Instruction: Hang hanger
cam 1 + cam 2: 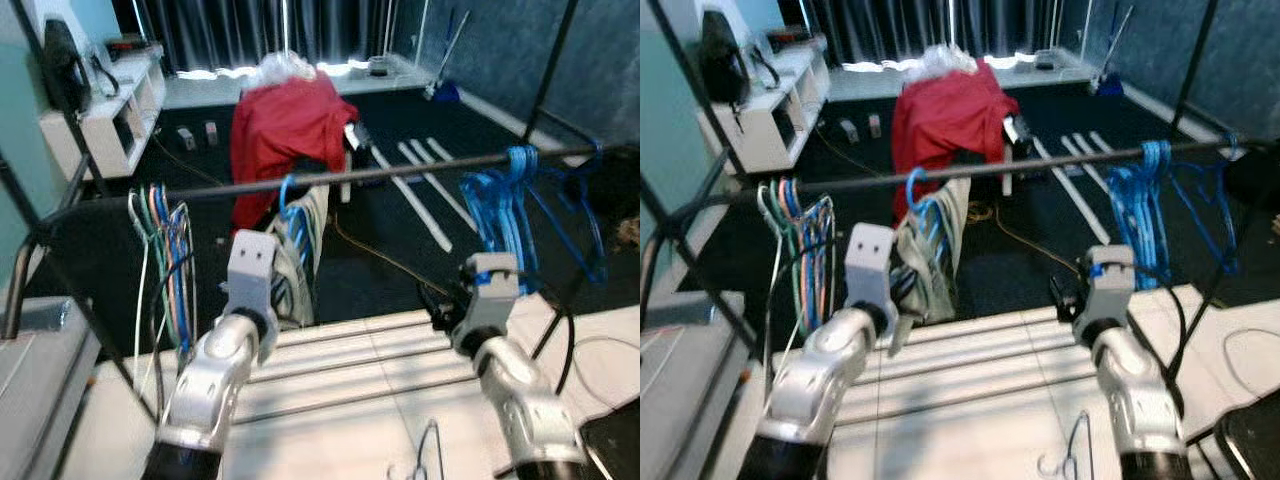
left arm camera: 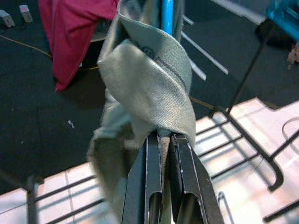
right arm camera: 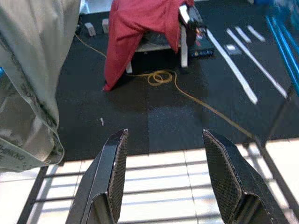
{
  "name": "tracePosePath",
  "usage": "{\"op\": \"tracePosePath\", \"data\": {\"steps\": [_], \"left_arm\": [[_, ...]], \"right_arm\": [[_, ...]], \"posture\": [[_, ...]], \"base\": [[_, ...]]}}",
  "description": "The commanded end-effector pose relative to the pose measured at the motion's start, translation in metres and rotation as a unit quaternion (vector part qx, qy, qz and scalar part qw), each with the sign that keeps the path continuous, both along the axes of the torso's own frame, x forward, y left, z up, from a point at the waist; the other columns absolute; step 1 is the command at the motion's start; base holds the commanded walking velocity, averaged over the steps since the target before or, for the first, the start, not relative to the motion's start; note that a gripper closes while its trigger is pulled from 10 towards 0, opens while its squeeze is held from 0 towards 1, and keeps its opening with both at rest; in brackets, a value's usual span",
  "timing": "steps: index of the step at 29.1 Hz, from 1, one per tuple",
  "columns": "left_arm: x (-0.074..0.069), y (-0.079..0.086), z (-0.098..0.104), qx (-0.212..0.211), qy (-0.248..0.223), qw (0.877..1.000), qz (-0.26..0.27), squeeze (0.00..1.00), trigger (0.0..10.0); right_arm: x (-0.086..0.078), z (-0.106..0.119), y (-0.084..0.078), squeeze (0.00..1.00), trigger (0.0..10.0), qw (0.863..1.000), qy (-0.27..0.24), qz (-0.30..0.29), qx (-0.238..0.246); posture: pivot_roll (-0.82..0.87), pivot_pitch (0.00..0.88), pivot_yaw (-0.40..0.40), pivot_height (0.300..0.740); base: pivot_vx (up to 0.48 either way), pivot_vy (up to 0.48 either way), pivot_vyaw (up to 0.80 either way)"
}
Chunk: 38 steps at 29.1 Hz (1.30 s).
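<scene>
A bunch of thin hangers (image 1: 165, 250) hangs on the rail (image 1: 400, 172), left of the left gripper (image 2: 161, 140). That gripper's jaws are clamped together on the grey cloth (image 2: 149, 79), which drapes from the blue hanger (image 1: 292, 205) hooked over the rail just above and ahead of them. Further right, the right gripper (image 3: 163, 163) hovers below the rail with jaws apart, holding nothing. Beyond it, blue hangers (image 1: 525, 200) crowd the rail, blurred.
</scene>
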<state>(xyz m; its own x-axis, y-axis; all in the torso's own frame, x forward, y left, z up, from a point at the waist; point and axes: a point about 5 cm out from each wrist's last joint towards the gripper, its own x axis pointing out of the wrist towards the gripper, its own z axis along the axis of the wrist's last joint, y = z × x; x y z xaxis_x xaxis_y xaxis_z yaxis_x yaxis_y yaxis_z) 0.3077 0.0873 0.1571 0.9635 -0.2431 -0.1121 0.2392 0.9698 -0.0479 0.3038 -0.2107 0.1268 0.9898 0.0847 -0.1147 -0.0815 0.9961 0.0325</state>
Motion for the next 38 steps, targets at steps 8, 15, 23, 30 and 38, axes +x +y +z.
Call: {"op": "tracePosePath", "data": {"steps": [8,15,23,30,38], "left_arm": [[-0.006,0.020,-0.019,-0.002,0.068,0.995,0.074,0.00,10.0],[-0.014,0.029,-0.029,0.004,0.103,0.989,0.103,0.00,10.0],[-0.030,0.035,-0.037,0.013,0.140,0.984,0.111,0.40,10.0],[-0.040,0.033,-0.037,0.031,0.139,0.989,0.037,1.00,10.0],[-0.059,0.059,0.001,0.046,-0.065,0.996,0.043,1.00,10.0]], "right_arm": [[-0.001,-0.002,0.005,0.00,10.0,1.000,0.007,-0.001,0.013],[-0.002,-0.002,0.005,0.00,10.0,1.000,0.008,0.000,0.014],[-0.003,-0.002,0.006,0.00,10.0,1.000,0.013,0.002,0.016],[-0.003,-0.002,0.005,0.00,10.0,1.000,0.014,0.003,0.019],[-0.003,-0.001,0.004,0.00,10.0,0.999,0.013,0.004,0.029]], "posture": [[-0.10,0.007,0.014,0.740],[-0.10,0.010,0.015,0.740],[-0.08,0.024,0.011,0.740],[-0.09,0.027,0.013,0.740],[-0.07,0.043,-0.001,0.740]], "base": [[0.106,0.000,0.00],[0.000,0.000,0.00],[0.000,0.000,0.00],[0.000,0.000,0.00],[0.000,0.000,0.00]]}}
